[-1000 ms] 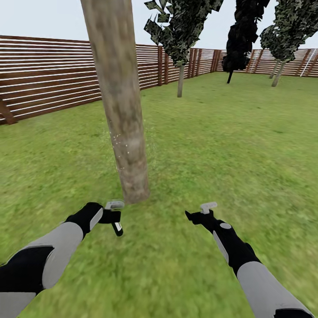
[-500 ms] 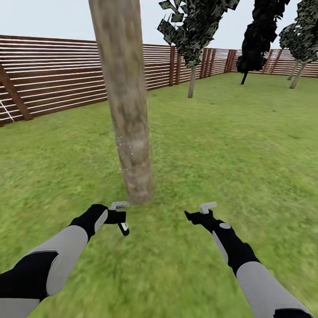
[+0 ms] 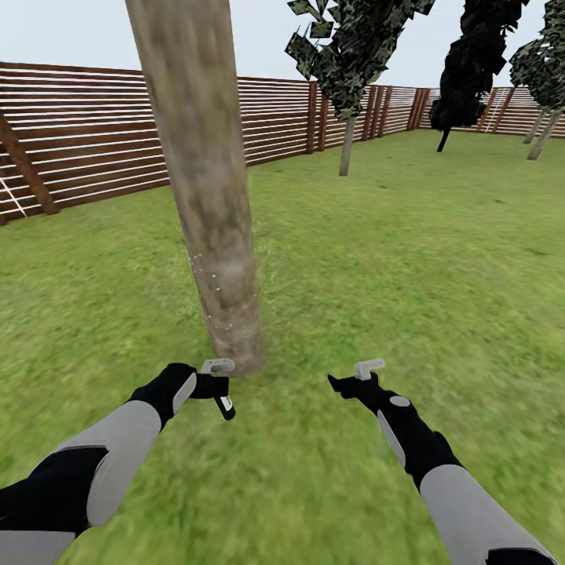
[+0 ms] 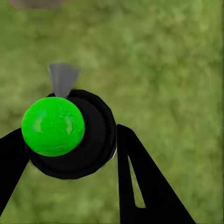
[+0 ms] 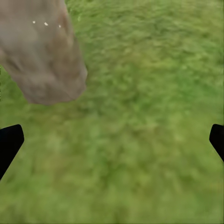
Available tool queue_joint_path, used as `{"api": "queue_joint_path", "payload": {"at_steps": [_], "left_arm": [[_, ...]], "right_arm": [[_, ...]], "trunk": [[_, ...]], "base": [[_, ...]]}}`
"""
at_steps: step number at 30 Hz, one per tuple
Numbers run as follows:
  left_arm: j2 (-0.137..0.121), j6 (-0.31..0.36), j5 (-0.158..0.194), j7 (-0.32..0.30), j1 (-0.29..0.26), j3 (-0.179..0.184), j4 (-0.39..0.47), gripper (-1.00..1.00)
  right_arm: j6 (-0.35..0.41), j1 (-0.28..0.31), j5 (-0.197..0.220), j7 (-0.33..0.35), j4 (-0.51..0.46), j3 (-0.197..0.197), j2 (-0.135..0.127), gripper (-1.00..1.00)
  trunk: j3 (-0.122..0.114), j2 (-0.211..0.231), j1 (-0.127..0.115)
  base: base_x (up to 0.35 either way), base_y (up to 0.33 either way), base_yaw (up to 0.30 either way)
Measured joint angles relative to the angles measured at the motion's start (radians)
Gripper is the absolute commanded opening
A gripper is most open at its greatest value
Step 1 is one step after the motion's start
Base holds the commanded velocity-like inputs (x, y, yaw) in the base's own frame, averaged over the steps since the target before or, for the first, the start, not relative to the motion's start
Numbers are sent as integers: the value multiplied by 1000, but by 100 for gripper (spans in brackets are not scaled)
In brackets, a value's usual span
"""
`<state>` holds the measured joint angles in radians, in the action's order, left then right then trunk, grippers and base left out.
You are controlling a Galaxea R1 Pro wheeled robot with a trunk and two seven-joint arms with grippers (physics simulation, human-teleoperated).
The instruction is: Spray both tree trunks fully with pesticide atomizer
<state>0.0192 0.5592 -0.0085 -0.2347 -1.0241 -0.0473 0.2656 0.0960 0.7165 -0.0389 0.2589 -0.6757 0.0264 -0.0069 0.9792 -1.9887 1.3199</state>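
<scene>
A thick, mottled beige-grey tree trunk (image 3: 212, 204) rises from the lawn just ahead, with tiny white specks on its lower bark. My left gripper (image 3: 218, 384) is shut on the pesticide atomizer (image 3: 225, 405), a small black sprayer with a white patch, close beside the trunk's base. In the left wrist view the atomizer (image 4: 70, 135) appears as a black round body with a green cap and a grey nozzle, held between the black fingers (image 4: 140, 182). My right gripper (image 3: 357, 377) is open over bare grass to the right. The right wrist view has the trunk base (image 5: 44, 56) ahead of the spread fingers (image 5: 9, 142).
A brown slatted fence (image 3: 86, 133) bounds the lawn at the left and back. Farther back stand a tree with jagged dark green foliage (image 3: 345, 141), a black conifer (image 3: 471, 71) and another tree (image 3: 545, 118). Open grass (image 3: 424, 251) spreads to the right.
The camera has swung, so the fence and far trees sit further right than a second ago. My left gripper with the atomizer has edged slightly right, towards the trunk base. The right arm is unchanged.
</scene>
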Motion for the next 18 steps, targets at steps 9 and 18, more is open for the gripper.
{"api": "queue_joint_path", "payload": {"at_steps": [9,18], "left_arm": [[11,2,-4,0,0,2,1,-100],[12,7,-3,0,0,2,2,-100]], "right_arm": [[0,0,0,0,0,0,0,100],[0,0,0,0,0,0,0,100]], "trunk": [[0,0,0],[0,0,1]], "base": [[105,-305,275],[-29,-319,276]]}}
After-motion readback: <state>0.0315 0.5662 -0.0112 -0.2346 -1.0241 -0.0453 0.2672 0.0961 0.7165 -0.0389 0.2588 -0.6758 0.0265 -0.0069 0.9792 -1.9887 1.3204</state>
